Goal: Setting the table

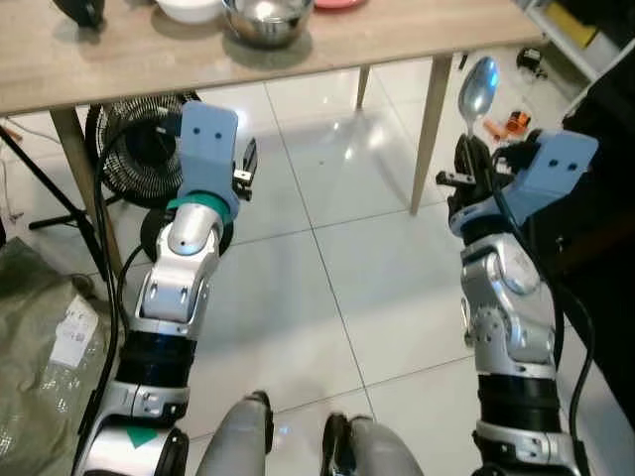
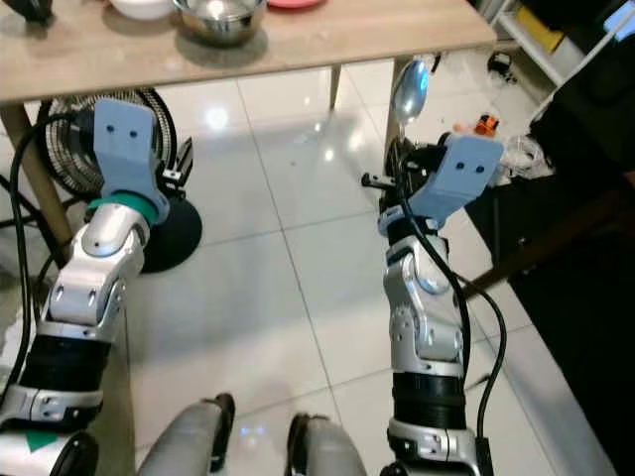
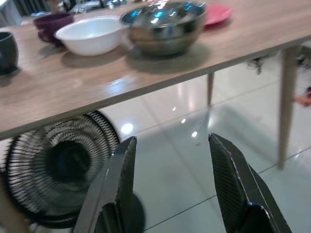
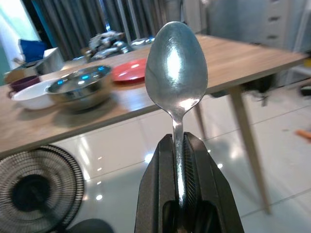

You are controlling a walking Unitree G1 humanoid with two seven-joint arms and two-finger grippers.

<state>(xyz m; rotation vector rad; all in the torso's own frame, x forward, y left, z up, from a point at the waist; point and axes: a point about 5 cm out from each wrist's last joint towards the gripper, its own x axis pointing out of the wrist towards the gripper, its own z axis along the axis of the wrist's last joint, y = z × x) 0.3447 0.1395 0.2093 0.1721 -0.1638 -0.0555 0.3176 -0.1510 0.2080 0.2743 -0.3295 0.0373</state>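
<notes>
The room is bright. Lamps overhead make small white spots of glare on the shiny pale tiled floor (image 1: 327,258). The round steel bowl (image 3: 164,26) and the silver metal spoon (image 4: 177,73) shine too. Soft shadows sit under the bowls on the long wooden table (image 3: 73,82). The wrist views look a bit blurry far away.

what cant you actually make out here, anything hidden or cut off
- Spoon handle: hidden between the fingers of the right hand in the right wrist view, so its length is unknown.
- Steel bowl and white bowl: cut off by the top edge in the eye views.
- Bowl contents: rims hide the insides in the left wrist view.
- Fan: upper part hidden behind the table.
- Items beyond the purple cup: too blurred to identify.
</notes>
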